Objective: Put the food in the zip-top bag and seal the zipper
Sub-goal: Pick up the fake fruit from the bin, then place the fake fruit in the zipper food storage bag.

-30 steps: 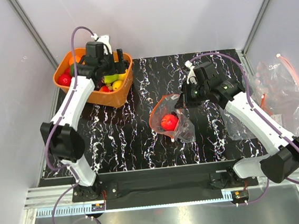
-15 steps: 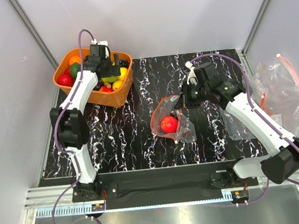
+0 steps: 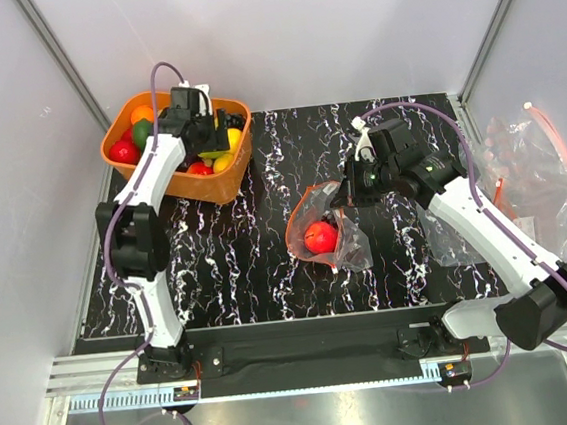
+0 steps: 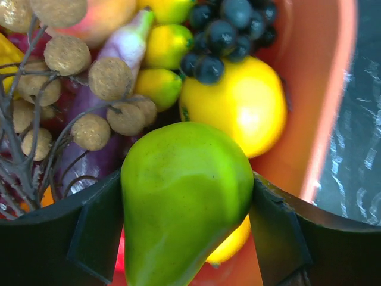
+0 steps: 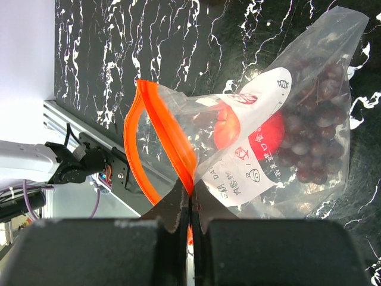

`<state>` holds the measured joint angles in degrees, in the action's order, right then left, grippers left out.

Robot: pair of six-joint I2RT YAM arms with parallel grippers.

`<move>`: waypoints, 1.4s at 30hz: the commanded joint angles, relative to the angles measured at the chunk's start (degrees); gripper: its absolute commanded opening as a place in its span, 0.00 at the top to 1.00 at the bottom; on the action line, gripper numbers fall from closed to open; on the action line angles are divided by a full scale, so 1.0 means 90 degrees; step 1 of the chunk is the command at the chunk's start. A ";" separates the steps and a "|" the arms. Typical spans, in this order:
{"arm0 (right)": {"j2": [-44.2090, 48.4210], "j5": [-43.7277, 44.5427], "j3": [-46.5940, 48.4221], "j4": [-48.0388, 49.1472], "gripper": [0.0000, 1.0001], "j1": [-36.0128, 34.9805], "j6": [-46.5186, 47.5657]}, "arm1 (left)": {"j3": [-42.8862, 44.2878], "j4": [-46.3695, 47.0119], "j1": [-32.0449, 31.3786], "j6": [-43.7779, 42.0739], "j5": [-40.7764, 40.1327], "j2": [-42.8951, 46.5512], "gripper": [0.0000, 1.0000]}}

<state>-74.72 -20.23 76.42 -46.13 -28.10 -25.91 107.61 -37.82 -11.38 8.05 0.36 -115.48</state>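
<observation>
- Clear plastic zip-top bag shows a white printed label, writing unreadable; purple grapes blurred inside
- right gripper pinches orange-red zipper strip; left gripper clamps glossy green pear

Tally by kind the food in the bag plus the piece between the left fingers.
red apple: 1
grape bunch: 1
green pear: 1
Total: 3, with 2 of them in the bag
</observation>
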 commanded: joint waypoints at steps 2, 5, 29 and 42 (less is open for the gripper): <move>0.0216 -0.0008 0.0053 0.0233 1.00 -0.0042 0.0027 | -0.0684 0.0666 0.0014 0.0247 0.1081 0.1450 0.41; 0.0148 0.0109 0.0005 0.0320 1.00 -0.0042 0.0047 | -0.1300 0.1242 -0.0015 0.0618 0.1853 0.2164 0.41; -0.0126 0.0958 0.0327 0.0067 1.00 -0.0042 0.0105 | -0.5287 0.3773 -0.3892 0.2084 0.1357 0.4971 0.42; 0.0167 0.1505 0.0356 -0.0363 1.00 -0.0032 0.0115 | -0.4643 0.3275 -0.4341 0.1762 0.0361 0.3759 0.01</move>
<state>-75.70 -9.21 78.08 -48.62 -28.14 -25.50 62.04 -8.60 -50.04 25.50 8.75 -82.65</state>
